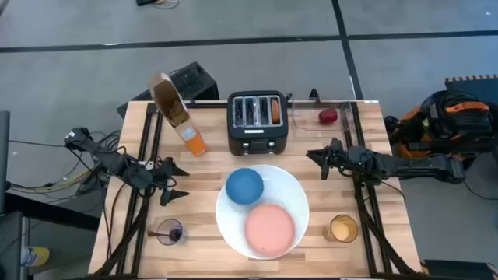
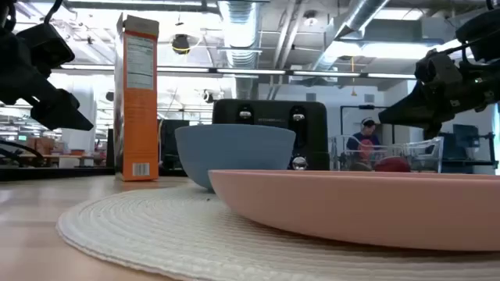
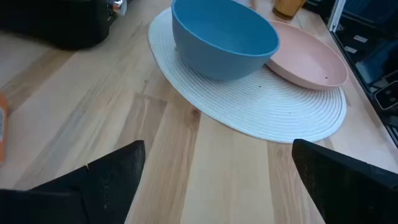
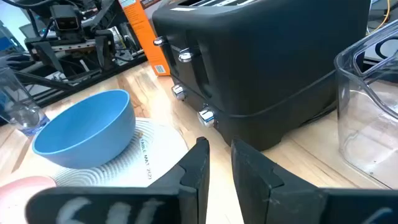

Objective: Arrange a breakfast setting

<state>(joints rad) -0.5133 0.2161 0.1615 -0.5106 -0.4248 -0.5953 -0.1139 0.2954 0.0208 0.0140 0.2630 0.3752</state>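
A large round white woven plate [image 1: 292,194] lies at the table's middle front. The small blue bowl [image 1: 244,186] and the small pink plate [image 1: 270,229] stand on it. The bowl looks empty in the left wrist view [image 3: 224,37]. A bagel half [image 1: 276,110] sticks out of a slot of the black toaster [image 1: 258,120]. The red fruit [image 1: 328,116] lies at the far right. The spoon stands in the front left glass. My left gripper [image 1: 180,180] is open and empty, left of the bowl. My right gripper [image 1: 311,159] is partly open and empty, right of the toaster.
An orange cereal box [image 1: 177,113] stands left of the toaster. A glass with a dark spoon in it stands at the front left and a glass of orange juice [image 1: 341,228] at the front right. A clear container [image 4: 373,118] stands by the toaster's right.
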